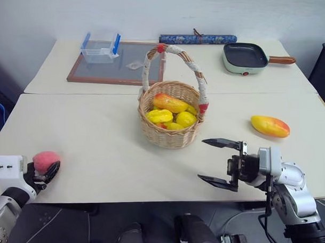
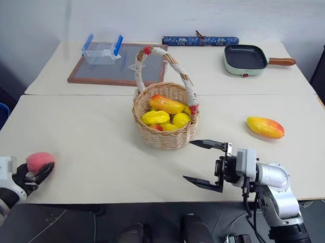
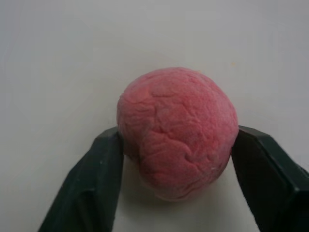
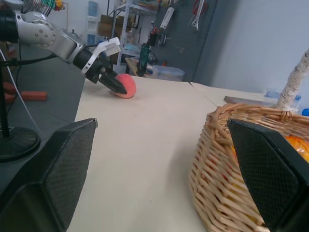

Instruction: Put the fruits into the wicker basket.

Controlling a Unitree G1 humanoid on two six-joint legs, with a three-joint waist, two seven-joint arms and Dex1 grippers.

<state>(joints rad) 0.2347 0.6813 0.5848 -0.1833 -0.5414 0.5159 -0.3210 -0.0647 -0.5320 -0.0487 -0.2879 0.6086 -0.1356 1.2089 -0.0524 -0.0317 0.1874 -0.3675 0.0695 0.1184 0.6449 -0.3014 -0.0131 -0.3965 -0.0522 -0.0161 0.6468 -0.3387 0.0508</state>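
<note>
The small round pink-red peach [image 3: 177, 131] sits at the near left edge of the pale table [image 1: 99, 150]. The left pincer [image 1: 47, 172] has its two black fingers [image 3: 91, 183] pressed on the peach, one on each side, so it is clamped on the fruit. The peach rests on the table top.

There are two long yellow-orange mangoes with a red blush. One mango [image 1: 270, 126] lies by itself on the table, far to the right of the basket. The other mango [image 1: 170, 102] lies inside the basket, on top of the pile.

The round tan woven wicker basket [image 1: 171, 133] stands in the middle of the table. Its tall arched handle [image 1: 188, 62] is wrapped in whitish cloth with red patches. Under the mango in it lie about three small lumpy yellow fruits [image 1: 160, 116].

The right pincer [image 1: 221, 163] hangs over the near edge of the table, in front of the basket, pointing to the left. Its two fingers are wide apart and hold nothing.

At the back of the table are one clear plastic box with blue clips [image 1: 100, 49] on one dark framed board [image 1: 118, 67], one long blue patterned roll [image 1: 198, 39], and one small pale green pan with a brown handle [image 1: 245, 57].
</note>
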